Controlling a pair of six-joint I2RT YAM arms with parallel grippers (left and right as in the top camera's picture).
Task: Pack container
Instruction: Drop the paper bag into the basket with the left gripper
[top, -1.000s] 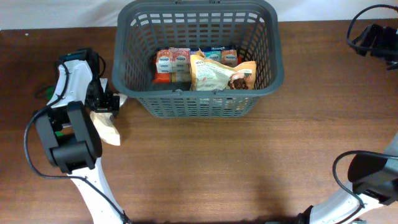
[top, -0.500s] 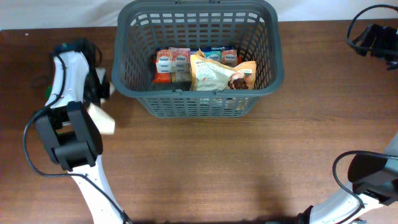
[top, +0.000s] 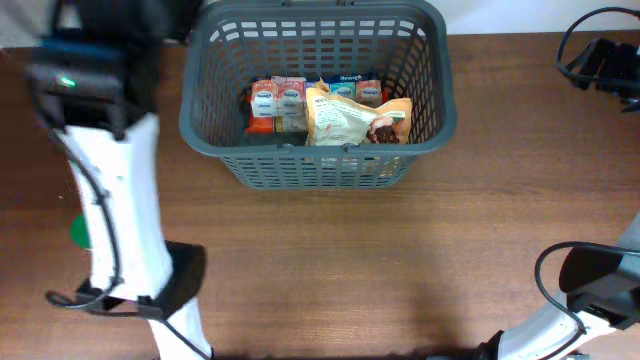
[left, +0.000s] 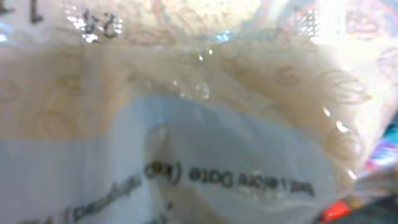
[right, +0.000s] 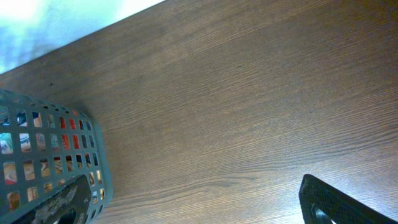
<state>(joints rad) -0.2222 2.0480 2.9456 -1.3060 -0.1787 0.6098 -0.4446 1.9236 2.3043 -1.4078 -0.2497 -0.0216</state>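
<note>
Wooden table (top: 400, 270) bears one container (top: 300, 170), perhaps five packets (top: 350, 115) inside; right gripper (right: 193, 211) gapes, left gripper unclear.

1. A robot lab test bench is indicated.
2. A white robot arm (top: 115, 200) is seen standing over a wooden table (top: 400, 260).
3. Black cables (top: 563, 42) are left looping along the robot's arms.
4. A plain white backdrop (top: 520, 15) is set behind the table.
5. Food packets (top: 350, 115) are laid in a shopping basket (top: 315, 150).
</note>
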